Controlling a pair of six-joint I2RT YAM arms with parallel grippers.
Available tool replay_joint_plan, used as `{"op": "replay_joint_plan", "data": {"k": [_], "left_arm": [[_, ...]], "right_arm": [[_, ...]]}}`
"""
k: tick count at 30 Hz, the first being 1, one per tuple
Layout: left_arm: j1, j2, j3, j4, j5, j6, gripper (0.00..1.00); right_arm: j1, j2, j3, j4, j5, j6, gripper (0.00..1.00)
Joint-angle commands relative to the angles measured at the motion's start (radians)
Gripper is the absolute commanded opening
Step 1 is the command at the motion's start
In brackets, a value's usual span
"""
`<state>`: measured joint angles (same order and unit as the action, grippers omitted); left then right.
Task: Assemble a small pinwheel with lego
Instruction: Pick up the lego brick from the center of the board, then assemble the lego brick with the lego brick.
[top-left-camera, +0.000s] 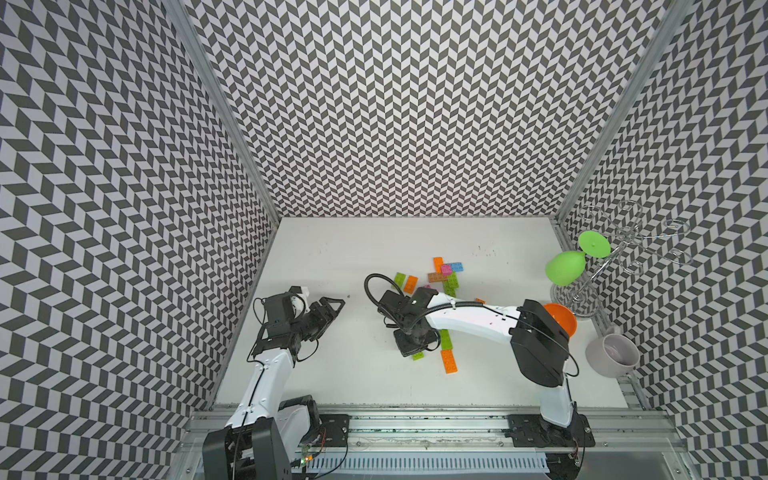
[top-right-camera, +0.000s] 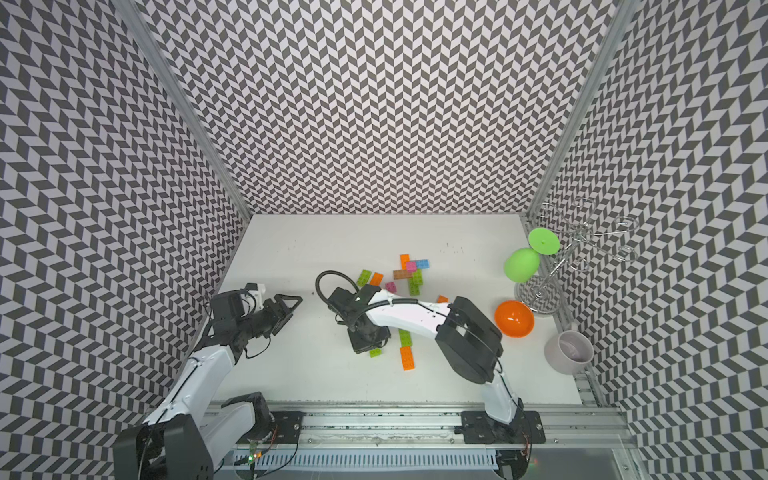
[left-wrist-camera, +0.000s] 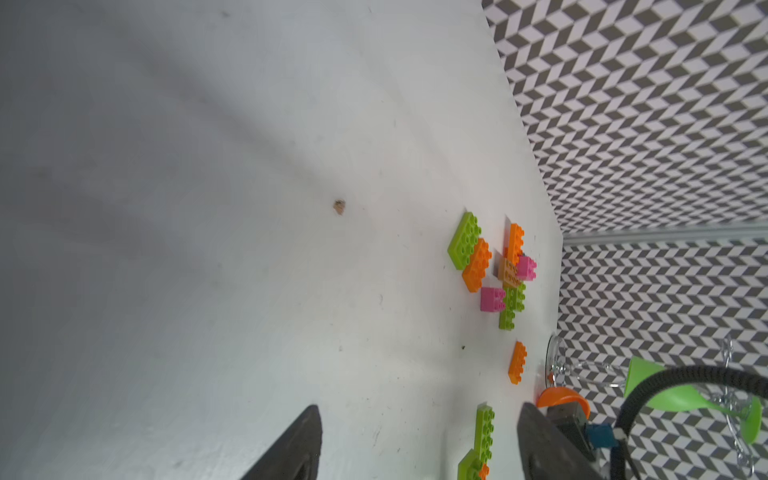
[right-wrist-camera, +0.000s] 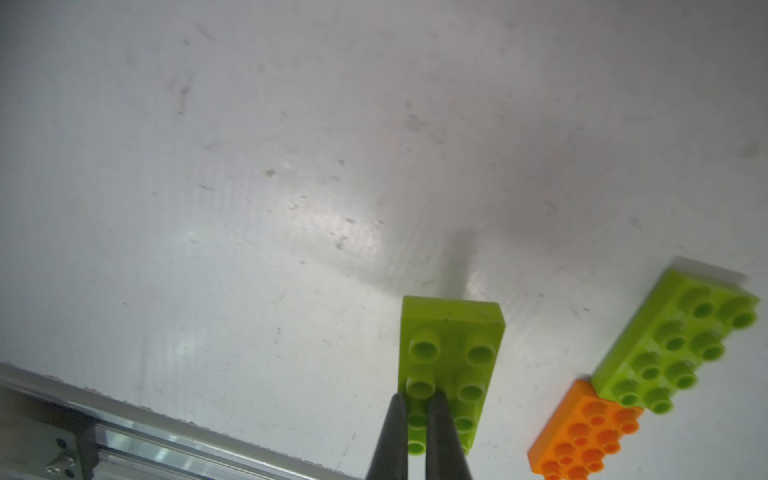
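Lime brick (right-wrist-camera: 451, 365) partly under right claw (right-wrist-camera: 417, 401)

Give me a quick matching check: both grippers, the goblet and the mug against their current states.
Things:
1 left gripper
2 right gripper
3 green goblet
4 mug

States:
A tilted on the wire rack
B shut, tips at a lime brick
C upright on the table
D open, holding nothing

Pairs: 1-D, 2-B, 3-A, 4-C
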<state>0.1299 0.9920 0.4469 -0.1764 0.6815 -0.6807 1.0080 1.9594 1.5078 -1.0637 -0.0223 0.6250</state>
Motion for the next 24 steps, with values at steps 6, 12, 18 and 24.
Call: {"op": "replay_joint_plan", "data": {"k": [6,12,18,24], "left_arm": [[-0.477,0.034,0.013,0.169,-0.163,-0.025,0.73],[-0.656,0.086,-0.002,0.256,-0.234,-0.086,0.73],[-0.664,0.1,0.008,0.244,-0.253,-0.084,0.73],[-0.664,0.118,0.01,0.242,-0.256,-0.08,0.73]], "right_arm": [[-0.158,-0.229,-0.268,0.013,0.043,0.003,0.0],[-0.174,-0.227,-0.291,0.049,0.022,-0.001,0.0],[-0.172,-0.215,-0.302,0.069,-0.007,-0.006,0.0],[-0.17,-0.21,-0.337,0.081,-0.025,-0.013,0.0]]}}
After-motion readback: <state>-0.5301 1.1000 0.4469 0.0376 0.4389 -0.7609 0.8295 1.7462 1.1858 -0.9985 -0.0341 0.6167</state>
